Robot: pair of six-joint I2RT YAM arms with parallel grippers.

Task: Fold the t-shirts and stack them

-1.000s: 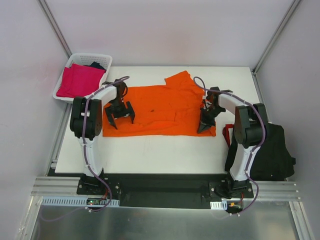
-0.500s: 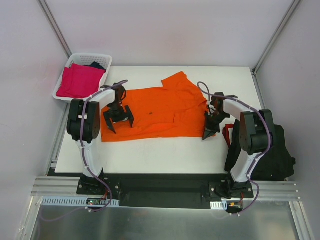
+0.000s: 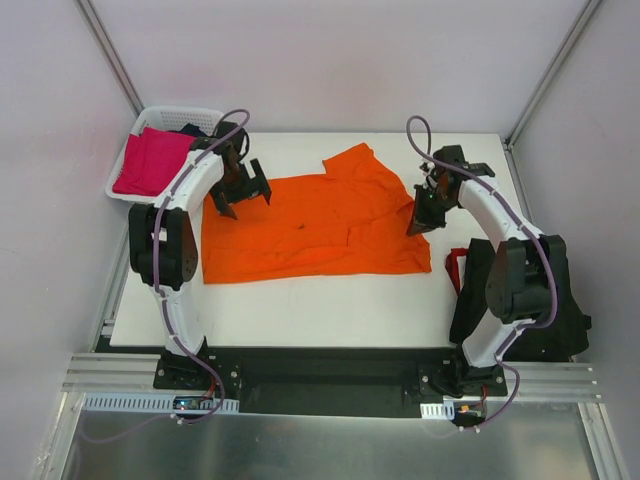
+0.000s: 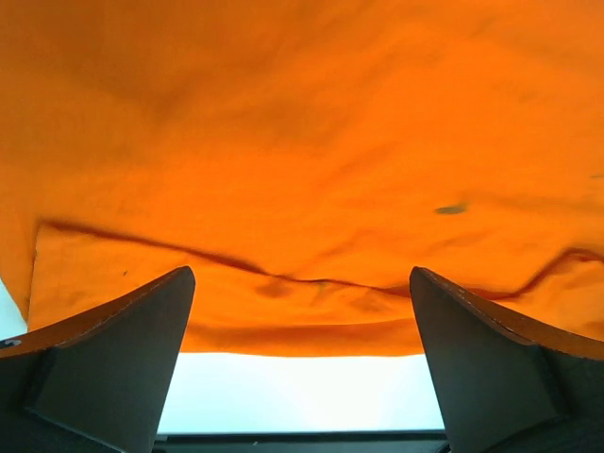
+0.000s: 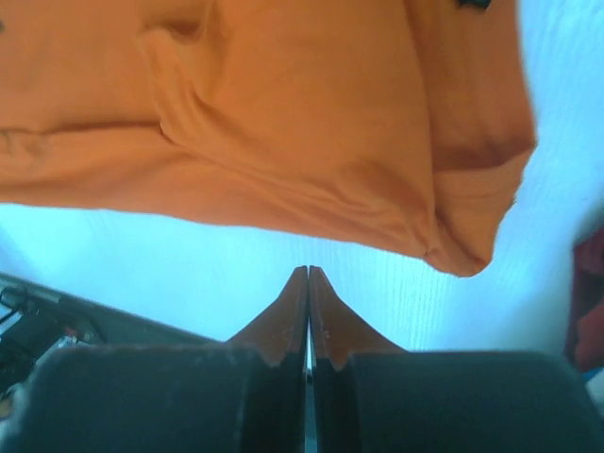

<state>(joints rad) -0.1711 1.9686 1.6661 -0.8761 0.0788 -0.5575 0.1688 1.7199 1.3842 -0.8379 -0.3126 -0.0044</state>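
Note:
A bright orange t-shirt [image 3: 310, 225] lies spread flat across the middle of the white table [image 3: 300, 310]. My left gripper [image 3: 240, 200] hovers open over its far left corner. In the left wrist view the orange cloth [image 4: 302, 160] fills the frame, and nothing sits between the wide-apart left gripper [image 4: 300, 276] fingers. My right gripper [image 3: 420, 222] is shut and empty by the shirt's right edge. The right wrist view shows its tips [image 5: 308, 272] pressed together over bare table, just short of the orange hem [image 5: 283, 123]. A magenta-pink t-shirt [image 3: 150, 160] lies in the basket. A black t-shirt [image 3: 545, 305] with red trim [image 3: 455, 268] drapes at the right.
The white lattice basket [image 3: 185, 110] stands off the table's far left corner, with some dark cloth [image 3: 195, 130] behind the pink shirt. The black shirt hangs over the table's right edge beside the right arm's base. Grey walls close in on three sides.
Both arms have swung away from the near side toward the far side of the shirt. The left jaws opened a little wider. The shirt's near right corner now lies free on the table.

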